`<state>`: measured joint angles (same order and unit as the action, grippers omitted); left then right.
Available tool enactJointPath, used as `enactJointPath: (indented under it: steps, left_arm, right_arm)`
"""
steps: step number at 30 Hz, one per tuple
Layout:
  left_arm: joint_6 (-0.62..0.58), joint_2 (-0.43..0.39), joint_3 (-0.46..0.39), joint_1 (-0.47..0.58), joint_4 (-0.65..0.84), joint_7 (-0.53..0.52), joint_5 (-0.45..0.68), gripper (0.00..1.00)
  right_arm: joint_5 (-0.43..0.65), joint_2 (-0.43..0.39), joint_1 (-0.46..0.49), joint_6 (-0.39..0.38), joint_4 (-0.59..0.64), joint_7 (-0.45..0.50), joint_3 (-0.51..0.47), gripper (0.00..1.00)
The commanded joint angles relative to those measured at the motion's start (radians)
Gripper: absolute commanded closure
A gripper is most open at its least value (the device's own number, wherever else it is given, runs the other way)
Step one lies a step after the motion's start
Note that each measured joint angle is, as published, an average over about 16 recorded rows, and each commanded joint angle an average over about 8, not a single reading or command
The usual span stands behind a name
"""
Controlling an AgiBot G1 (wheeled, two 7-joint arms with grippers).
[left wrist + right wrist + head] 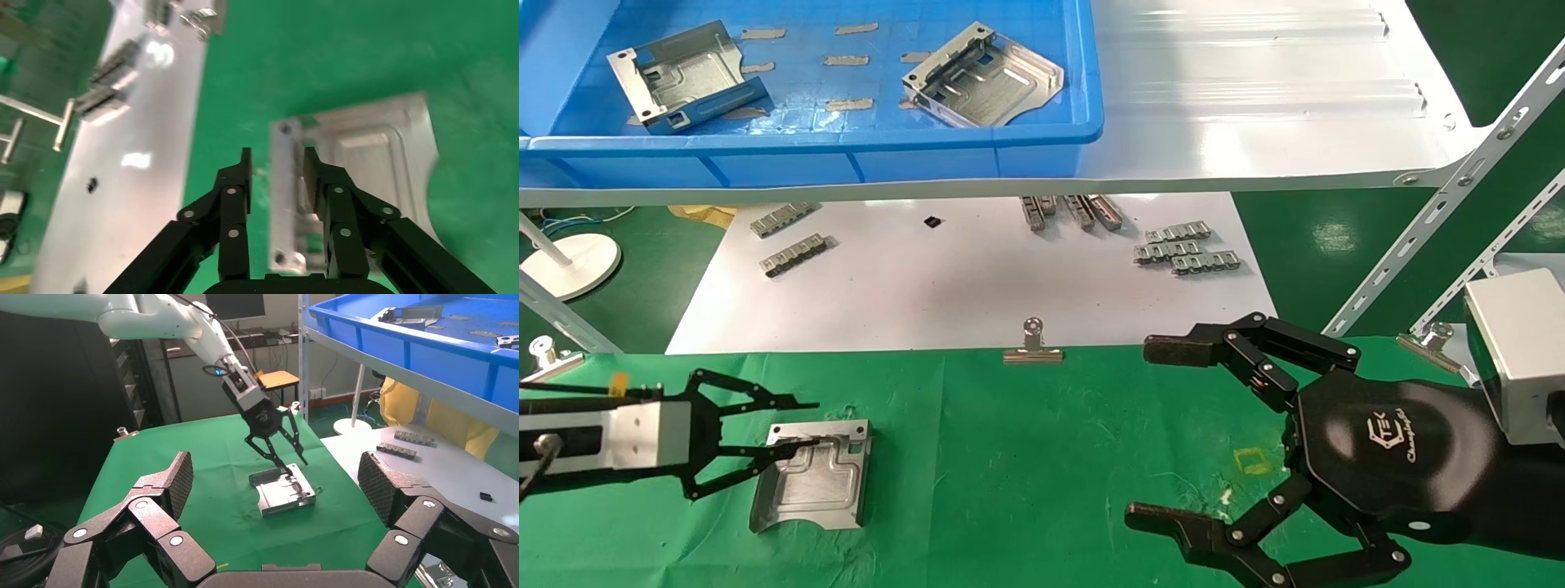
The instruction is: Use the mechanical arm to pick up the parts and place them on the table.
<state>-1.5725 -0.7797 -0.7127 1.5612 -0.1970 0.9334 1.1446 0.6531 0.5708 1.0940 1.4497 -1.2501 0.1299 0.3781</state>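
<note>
Head view: left gripper (793,445) sits low over the green table (1042,457) on the robot's left, fingers spread, straddling the folded top wall of one silver part (813,482) that lies flat on the cloth, curved cut-out edge toward the robot. Lower finger tip overlaps the wall; cannot confirm firm contact from here. Right gripper (1164,433) hovers over the table on the robot's right, fingers wide apart, holding nothing. Two more parts (678,75) (985,75) are in the blue bin (1058,139) on the white ribbed shelf (1254,90). Grey link strips (1185,249) lie on the white board (977,286) beyond the table edge; a binder clip (1032,343) is on that edge. Left wrist view: left gripper (278,168) has one finger (235,196) on either side of the part's (361,159) folded wall, with a visible gap on both sides, so jaws are open, not clamped. Part rests on the cloth. Right wrist view: right gripper (278,484) pads (177,478) are far apart, empty. Farther off, the left gripper (284,453) points down at the part (284,493) on the table (183,441), tips at its raised wall, jaws apart. Blue bin (416,349) is up on the shelf at the side.
</note>
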Motion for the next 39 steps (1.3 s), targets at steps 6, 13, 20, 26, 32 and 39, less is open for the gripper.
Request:
enactJointPath:
  steps: [6, 13, 20, 26, 32, 39]
  left_arm:
    - [-0.024, 0.007, -0.004, 0.006, -0.002, -0.095, -0.045, 0.00]
    - [-0.018, 0.017, -0.008, 0.009, -0.001, -0.175, -0.077, 0.00]
    - [-0.017, 0.017, -0.006, 0.007, -0.007, -0.159, -0.073, 0.00]
    - [-0.013, 0.023, 0.013, -0.014, -0.054, -0.196, -0.086, 0.00]
    - [-0.004, 0.037, 0.054, -0.061, -0.156, -0.288, -0.119, 0.00]
    - [0.007, 0.055, 0.105, -0.118, -0.282, -0.400, -0.159, 0.00]
  right_arm:
    - [0.000, 0.000, 0.000, 0.000, 0.000, 0.000, 0.000, 0.00]
    - [0.000, 0.000, 0.000, 0.000, 0.000, 0.000, 0.000, 0.00]
    - [0.000, 0.000, 0.000, 0.000, 0.000, 0.000, 0.000, 0.00]
    - [0.000, 0.000, 0.000, 0.000, 0.000, 0.000, 0.000, 0.00]
    - [0.000, 0.000, 0.000, 0.000, 0.000, 0.000, 0.000, 0.00]
    - [0.000, 0.000, 0.000, 0.000, 0.000, 0.000, 0.000, 0.00]
